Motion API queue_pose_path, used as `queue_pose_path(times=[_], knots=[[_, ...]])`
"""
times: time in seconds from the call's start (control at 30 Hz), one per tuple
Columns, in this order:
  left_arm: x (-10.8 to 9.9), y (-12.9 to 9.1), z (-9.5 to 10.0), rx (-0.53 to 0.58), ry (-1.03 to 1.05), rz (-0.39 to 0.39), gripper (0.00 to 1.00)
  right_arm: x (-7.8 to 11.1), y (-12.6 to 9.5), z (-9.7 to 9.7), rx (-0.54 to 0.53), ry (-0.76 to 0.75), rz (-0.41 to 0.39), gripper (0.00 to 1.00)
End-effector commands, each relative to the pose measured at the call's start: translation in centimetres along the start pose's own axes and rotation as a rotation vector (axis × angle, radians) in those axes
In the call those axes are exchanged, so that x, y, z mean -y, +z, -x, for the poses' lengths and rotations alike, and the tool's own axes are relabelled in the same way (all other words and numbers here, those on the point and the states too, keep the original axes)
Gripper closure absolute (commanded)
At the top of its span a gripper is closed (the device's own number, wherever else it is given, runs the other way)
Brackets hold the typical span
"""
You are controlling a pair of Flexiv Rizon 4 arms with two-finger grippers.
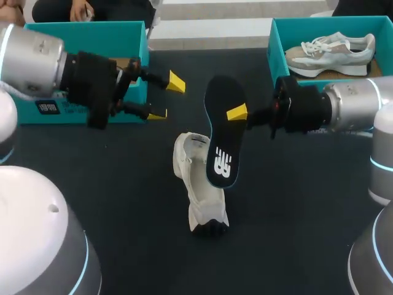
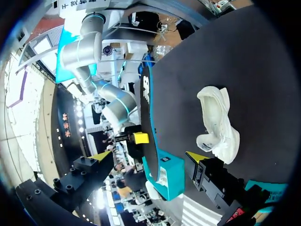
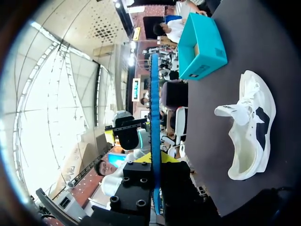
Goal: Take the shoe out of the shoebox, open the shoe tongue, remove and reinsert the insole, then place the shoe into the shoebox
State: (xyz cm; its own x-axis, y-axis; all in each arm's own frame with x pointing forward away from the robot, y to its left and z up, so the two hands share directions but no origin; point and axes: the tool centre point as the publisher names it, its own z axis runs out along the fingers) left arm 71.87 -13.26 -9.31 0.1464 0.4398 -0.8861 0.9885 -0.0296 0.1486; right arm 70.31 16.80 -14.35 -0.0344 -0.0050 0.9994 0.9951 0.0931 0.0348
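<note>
Insole (image 1: 222, 147) stands upright above the white shoe (image 1: 199, 190), right gripper (image 1: 238, 114) clamped on it — left gripper (image 1: 166, 98) spread wide, empty, near a shoebox (image 1: 86, 31).

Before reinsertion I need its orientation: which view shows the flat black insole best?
Head view: the flat black insole faces the camera, pinched by the right gripper. Both wrist views catch it nearly edge-on.

The shoe (image 1: 201, 184) lies mid-table (image 1: 295, 221). The insole (image 1: 222, 132) hangs above it, its lower end over the shoe, pinched in the right gripper (image 1: 237, 113). Behind that arm, far right, is the right box (image 1: 274, 43) (a second shoe (image 1: 334, 50) inside). The left box (image 1: 86, 26) sits far left, with the left gripper (image 1: 166, 98) before it, apart from the insole.
</note>
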Motion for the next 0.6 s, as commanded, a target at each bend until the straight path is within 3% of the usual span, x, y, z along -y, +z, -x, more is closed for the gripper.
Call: queue_pose_path(times=[0.03,0.27,0.37,0.6], knots=[[-0.7,-0.1,0.4,-0.167,-0.002,-0.117,0.00,-0.2,0.4,0.3,0.000,-0.002,0.001,1.00],[-0.7,-0.1,0.4,-0.167,-0.002,-0.117,0.00,-0.6,0.4,0.3,0.027,-0.004,0.019,1.00],[-0.6,1.1,1.7,-0.325,-0.031,-0.187,0.00,-0.8,0.2,0.3,0.040,0.000,0.018,1.00],[-1.6,1.3,3.3,-0.505,-0.107,-0.219,0.00,-0.9,0.2,0.6,0.056,0.003,0.024,1.00]])
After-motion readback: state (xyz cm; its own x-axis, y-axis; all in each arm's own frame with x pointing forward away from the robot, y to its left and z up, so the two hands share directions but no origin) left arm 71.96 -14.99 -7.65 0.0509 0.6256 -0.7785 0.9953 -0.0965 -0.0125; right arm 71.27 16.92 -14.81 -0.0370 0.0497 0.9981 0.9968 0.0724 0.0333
